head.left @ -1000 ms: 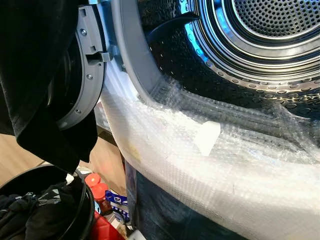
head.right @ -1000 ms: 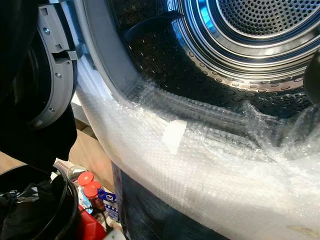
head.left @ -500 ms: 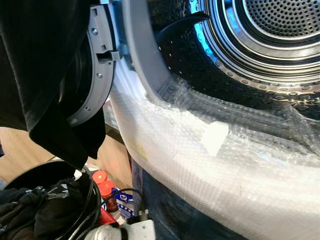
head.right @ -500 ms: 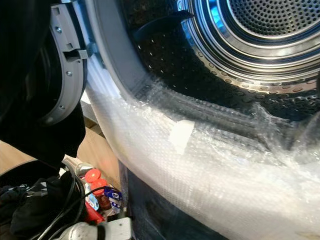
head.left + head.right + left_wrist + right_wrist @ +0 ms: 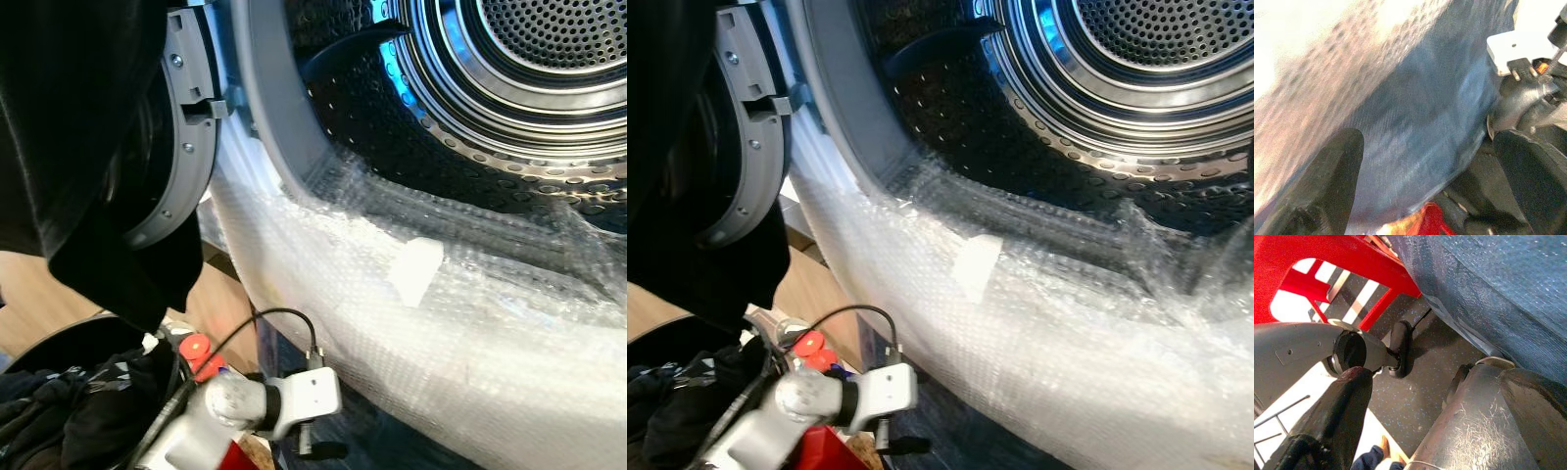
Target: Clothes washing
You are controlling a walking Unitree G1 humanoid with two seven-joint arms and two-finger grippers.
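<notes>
The washing machine's steel drum (image 5: 509, 88) stands open and holds no clothes that I can see. Bubble wrap (image 5: 441, 323) covers its lower front rim. A black garment (image 5: 78, 147) hangs at the left, in front of the open grey door (image 5: 186, 127). Below it a black basket (image 5: 98, 338) holds dark clothes (image 5: 59, 421). My left arm's wrist (image 5: 294, 397) is low in front of the machine, beside the basket. My left gripper (image 5: 1430, 161) is open and faces the machine's blue-wrapped front, holding nothing. My right gripper (image 5: 1435, 421) hangs open over the floor.
Red-capped bottles (image 5: 194, 345) stand on the floor between the basket and the machine. A red stool (image 5: 1327, 264) and my own leg (image 5: 1474, 431) are by the right gripper. A white tape patch (image 5: 416, 269) sits on the bubble wrap.
My left arm has come up into view at the bottom, rising from the basket side towards the machine's front. The camera has shifted slightly.
</notes>
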